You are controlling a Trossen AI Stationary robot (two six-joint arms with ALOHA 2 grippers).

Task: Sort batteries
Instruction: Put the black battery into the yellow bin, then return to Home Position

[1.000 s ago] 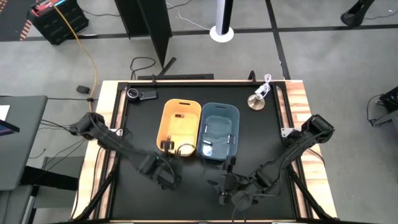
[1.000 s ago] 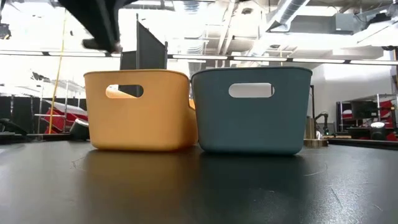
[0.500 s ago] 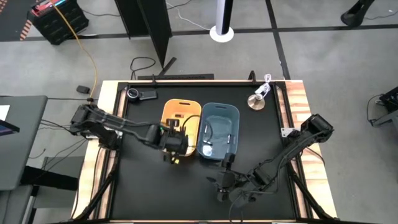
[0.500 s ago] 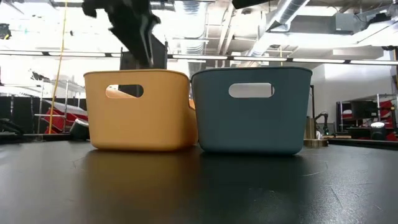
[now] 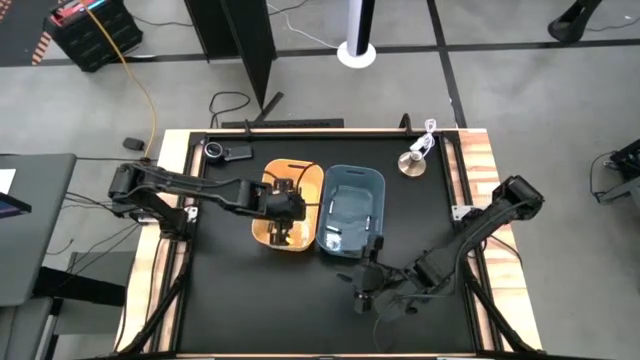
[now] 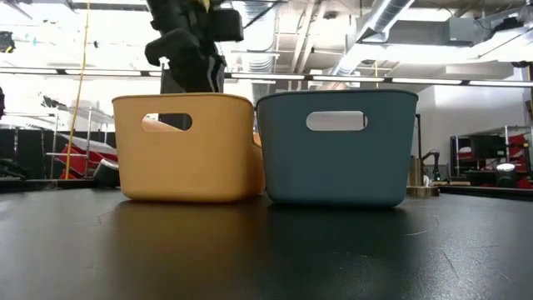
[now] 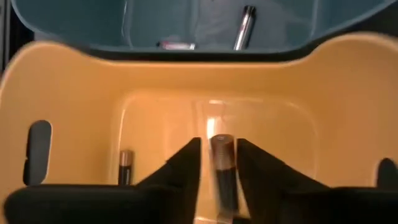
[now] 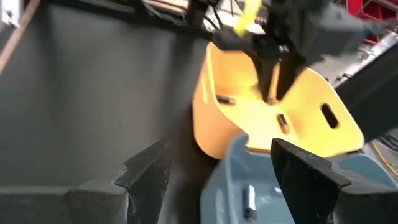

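Observation:
The yellow bin [image 5: 268, 190] and the blue bin [image 5: 352, 172] stand side by side mid-table. My left gripper [image 5: 283, 232] hangs over the yellow bin's inside [image 7: 219, 142], shut on a dark battery [image 7: 222, 168]. It also shows in the low view, above the yellow bin's rim [image 6: 193, 62]. More dark batteries [image 7: 126, 167] [image 8: 282, 122] lie on the yellow bin's floor. Silvery batteries [image 7: 245, 25] [image 5: 333, 237] lie in the blue bin. My right gripper [image 5: 368, 290] is open and empty [image 8: 224, 180], over the table on the near side of the blue bin. My left gripper pinches the dark battery between its two fingers [image 7: 186, 168], coming from above and pointing down. The battery's lower end [image 7: 222, 142] sticks out past the fingertips. It stands upright along the fingers, lifted clear above the yellow bin's floor.
A round metal disc with a white cord [image 5: 412, 163] sits near the table's far right corner. A black round-lensed gadget [image 5: 222, 151] lies near the far left corner. Bare black tabletop [image 5: 230, 290] spreads along the near side of the bins.
My left gripper has moved from the near part of the table toward the far edge, past the yellow bin's near rim, to a place over the bin's inside, carrying the dark battery. My right gripper has shifted slightly toward the blue bin.

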